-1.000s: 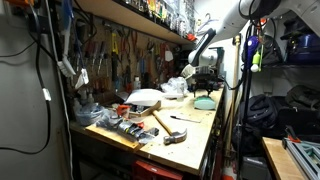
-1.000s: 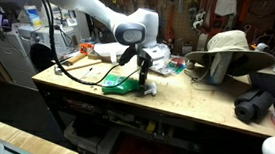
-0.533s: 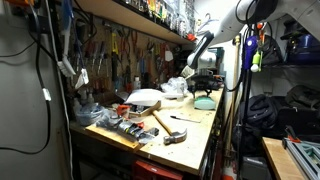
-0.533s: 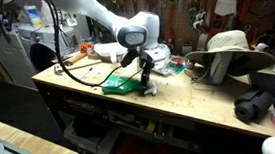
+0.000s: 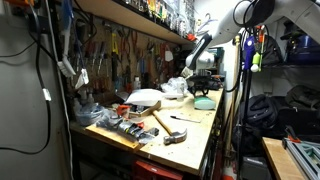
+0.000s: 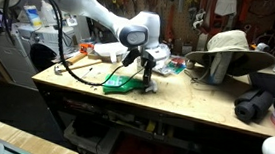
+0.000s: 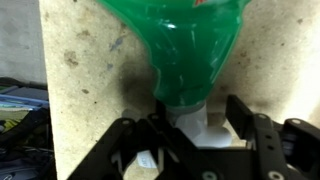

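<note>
A green plastic bottle (image 7: 195, 45) lies on its side on the wooden workbench (image 7: 85, 70), its white neck (image 7: 192, 122) pointing at the wrist camera. My gripper (image 7: 197, 126) is down at the bench with its jaws on either side of that neck. The left finger looks to be against it, and a thin gap shows at the right finger (image 7: 240, 118). In both exterior views the gripper (image 6: 148, 85) (image 5: 205, 88) stands at the end of the green bottle (image 6: 124, 84) (image 5: 204, 102).
A tan brimmed hat (image 6: 231, 45) and black gear (image 6: 261, 103) sit further along the bench. A hammer (image 5: 165, 122), a white bundle (image 5: 143, 98) and loose tools lie at the other end. Tools hang on the wall behind. The bench edge (image 7: 42, 90) is near.
The jaws have narrowed from wide open onto the bottle's white neck. The arm has hardly moved and the bottle lies where it was.
</note>
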Robot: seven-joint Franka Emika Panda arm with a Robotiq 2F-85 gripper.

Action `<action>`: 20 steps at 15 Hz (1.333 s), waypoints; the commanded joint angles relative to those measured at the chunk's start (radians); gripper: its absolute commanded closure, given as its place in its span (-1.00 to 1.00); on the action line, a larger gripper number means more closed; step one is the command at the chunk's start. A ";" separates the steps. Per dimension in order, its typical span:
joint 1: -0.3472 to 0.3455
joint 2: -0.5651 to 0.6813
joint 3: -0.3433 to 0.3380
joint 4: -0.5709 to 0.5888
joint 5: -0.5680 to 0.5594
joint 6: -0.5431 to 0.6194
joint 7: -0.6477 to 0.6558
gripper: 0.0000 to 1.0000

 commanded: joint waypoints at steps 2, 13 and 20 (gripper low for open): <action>0.003 -0.007 -0.008 -0.008 -0.015 0.016 -0.019 0.52; 0.025 -0.169 -0.056 -0.178 -0.072 0.279 -0.117 0.75; 0.089 -0.330 -0.116 -0.378 -0.171 0.582 -0.117 0.75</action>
